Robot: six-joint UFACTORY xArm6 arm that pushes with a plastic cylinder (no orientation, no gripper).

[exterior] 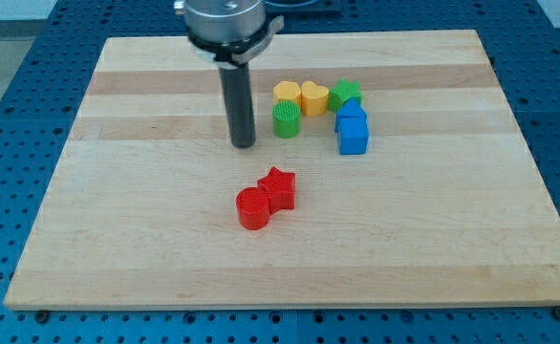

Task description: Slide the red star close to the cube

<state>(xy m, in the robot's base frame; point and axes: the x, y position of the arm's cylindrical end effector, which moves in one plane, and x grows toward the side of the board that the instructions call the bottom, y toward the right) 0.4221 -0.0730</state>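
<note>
Pale wooden board [118,239] is laid over a blue perforated bench, and on it the blocks are gathered in two groups. No pincer is fitted, so no opening or grasp can be told: the arm ends in a dark rod, and my tip [244,144] is set down on the wood at mid-board, just left of the green cylinder [286,121] and well apart from the red pair. The red star [279,189] is seen nearer the front, touching the red cylinder [253,208] at its near-left side. The cube [354,138] is taken to be the nearer blue block, right of and beyond the star, with a second blue block [351,111] touching its far side. Farther back, a yellow block [286,93], a yellow heart [313,96] and a green star [345,93] are packed in a row. Trouble is judged most likely from the red cylinder: if contact is made from the near-left, it would be shoved along with the star. An off-centre push could spin the star or send it wide, and too long a stroke could knock the cube into its neighbours. Bare wood is left between star and cube, and ample room to every board edge, so a path round the star is open.
</note>
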